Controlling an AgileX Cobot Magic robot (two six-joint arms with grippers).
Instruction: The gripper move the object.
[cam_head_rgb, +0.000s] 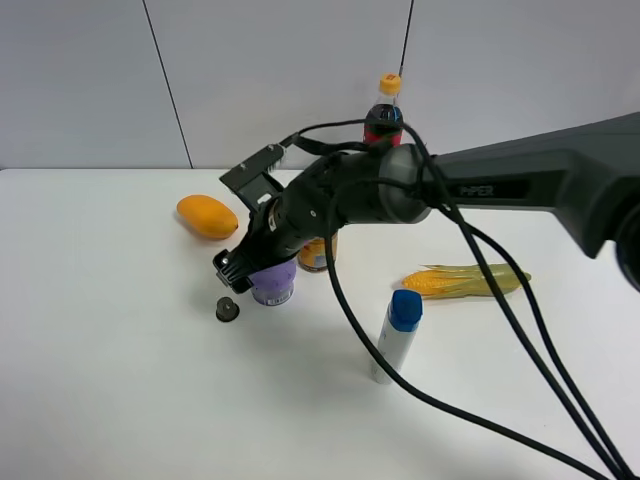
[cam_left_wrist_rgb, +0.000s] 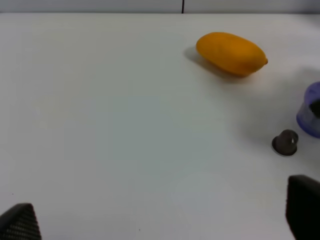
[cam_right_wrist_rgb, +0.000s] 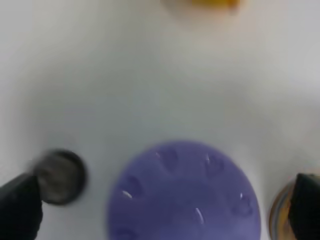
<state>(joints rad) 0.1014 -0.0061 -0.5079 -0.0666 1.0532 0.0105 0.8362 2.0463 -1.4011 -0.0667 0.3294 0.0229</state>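
Observation:
The object (cam_head_rgb: 273, 283), a squat container with a lilac dotted lid, stands on the white table left of centre. My right gripper (cam_head_rgb: 250, 265) reaches across from the right and hovers right over it. In the right wrist view the lid (cam_right_wrist_rgb: 182, 195) lies between the two black fingertips (cam_right_wrist_rgb: 20, 210), with a gap on each side, so the right gripper (cam_right_wrist_rgb: 162, 210) is open. The object's edge also shows in the left wrist view (cam_left_wrist_rgb: 311, 110). My left gripper (cam_left_wrist_rgb: 160, 215) is open and empty over bare table.
A tiny dark capsule (cam_head_rgb: 227, 310) lies just left of the object. A gold can (cam_head_rgb: 318, 253) stands right behind it. An orange mango (cam_head_rgb: 207, 216), a corn cob (cam_head_rgb: 465, 281), a white blue-capped bottle (cam_head_rgb: 397, 335) and a cola bottle (cam_head_rgb: 384, 112) stand around.

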